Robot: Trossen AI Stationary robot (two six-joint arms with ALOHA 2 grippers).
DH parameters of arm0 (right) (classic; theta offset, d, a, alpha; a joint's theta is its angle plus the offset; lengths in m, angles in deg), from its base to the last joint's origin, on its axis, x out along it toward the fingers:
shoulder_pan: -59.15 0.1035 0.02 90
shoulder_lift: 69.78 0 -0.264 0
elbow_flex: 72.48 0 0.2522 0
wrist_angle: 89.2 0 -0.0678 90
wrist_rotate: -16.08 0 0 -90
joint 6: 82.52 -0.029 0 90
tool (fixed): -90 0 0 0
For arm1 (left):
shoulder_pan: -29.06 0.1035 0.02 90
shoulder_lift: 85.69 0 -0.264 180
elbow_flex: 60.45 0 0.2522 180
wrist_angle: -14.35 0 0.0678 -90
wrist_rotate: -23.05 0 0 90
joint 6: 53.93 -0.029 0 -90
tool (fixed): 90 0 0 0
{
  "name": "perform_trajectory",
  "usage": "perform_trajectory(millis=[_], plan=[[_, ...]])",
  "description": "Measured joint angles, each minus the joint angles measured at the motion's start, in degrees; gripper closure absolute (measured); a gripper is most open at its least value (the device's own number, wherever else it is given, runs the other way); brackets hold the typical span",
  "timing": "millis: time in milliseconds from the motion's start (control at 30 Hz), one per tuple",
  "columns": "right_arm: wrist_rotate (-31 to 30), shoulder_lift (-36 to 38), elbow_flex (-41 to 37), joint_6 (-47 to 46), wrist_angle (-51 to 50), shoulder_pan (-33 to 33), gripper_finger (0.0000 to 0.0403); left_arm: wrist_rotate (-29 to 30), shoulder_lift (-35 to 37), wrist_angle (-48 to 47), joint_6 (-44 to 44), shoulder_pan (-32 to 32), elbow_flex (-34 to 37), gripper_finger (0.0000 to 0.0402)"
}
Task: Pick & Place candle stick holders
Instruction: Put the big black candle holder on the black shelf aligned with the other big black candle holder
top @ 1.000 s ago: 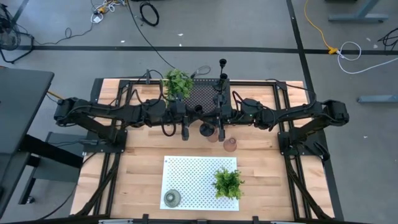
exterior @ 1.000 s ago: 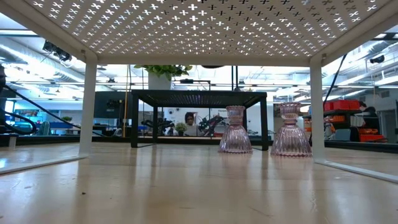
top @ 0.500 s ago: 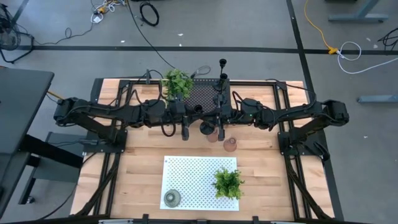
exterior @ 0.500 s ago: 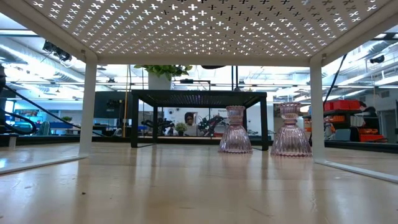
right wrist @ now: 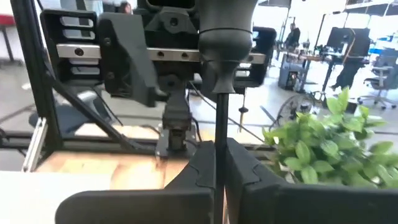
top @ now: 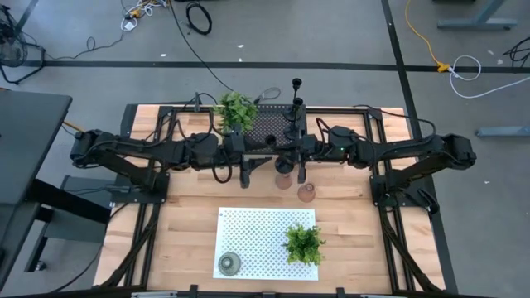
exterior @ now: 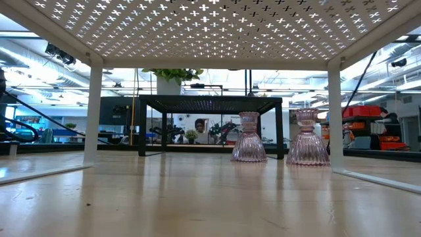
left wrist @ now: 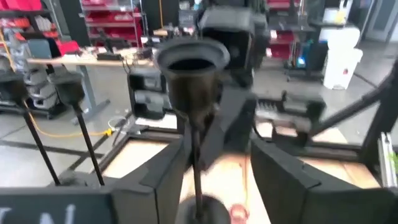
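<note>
A slim black candle stick holder [right wrist: 224, 37] stands upright in the air between my two arms, above the table's far middle [top: 283, 165]. My right gripper [right wrist: 219, 163] is shut on its stem. My left gripper [left wrist: 217, 180] is open, one finger on either side of the stem [left wrist: 196, 163]; whether the stem touches a finger I cannot tell. Two more black holders [top: 296, 93] stand on the black mesh rack [top: 267, 126]. Two pink glass holders [exterior: 248, 137] [exterior: 306, 137] stand on their wide bases on the table. An olive-green one [top: 229, 264] sits on the white rack. My right gripper pinches the black holder's thin stem [right wrist: 219, 127] between its two fingers, below the cup. The fingers lie level, coming from the table's right side, across the stem. The holder stays upright, cup up, lifted clear of the table.
A leafy plant [top: 236, 109] stands at the black rack's left corner, and another [top: 304, 242] stands on the white perforated rack [top: 257, 232] near the front. The pink holders [top: 307, 192] stand just nearer than my grippers. Bare wood lies to the left and right.
My left gripper has opened and let go of the black holder's stem. My right gripper has drawn a little toward the table's right edge and up, taking the upright holder with it.
</note>
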Motion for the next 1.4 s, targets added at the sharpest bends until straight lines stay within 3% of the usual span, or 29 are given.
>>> perform_trajectory(millis=[233, 633, 833, 1133, 1400], plan=[[-6.48, 4.32, -1.39, 3.55, -1.65, 0.15, 0.0403, 0.04, 1.24, -0.27, 0.13, -1.49, 0.00, 0.0200], [-10.45, 16.40, -20.54, 1.39, 20.92, -1.90, 0.0403, 0.98, 2.41, -2.92, 0.15, -3.06, 0.00, 0.0200], [-12.22, 16.09, -24.60, 1.00, 24.39, -4.24, 0.0403, 0.97, 2.41, -3.24, 0.15, -3.08, 0.00, 0.0200], [-7.95, 15.18, -26.20, 1.02, 28.47, -7.83, 0.0403, 1.16, 2.35, -3.26, 0.19, -3.06, 0.00, 0.0200], [-3.61, 7.47, -26.84, -0.26, 37.36, -10.07, 0.0403, 3.04, 2.35, -3.22, 0.20, -3.01, 0.00, 0.0200]])
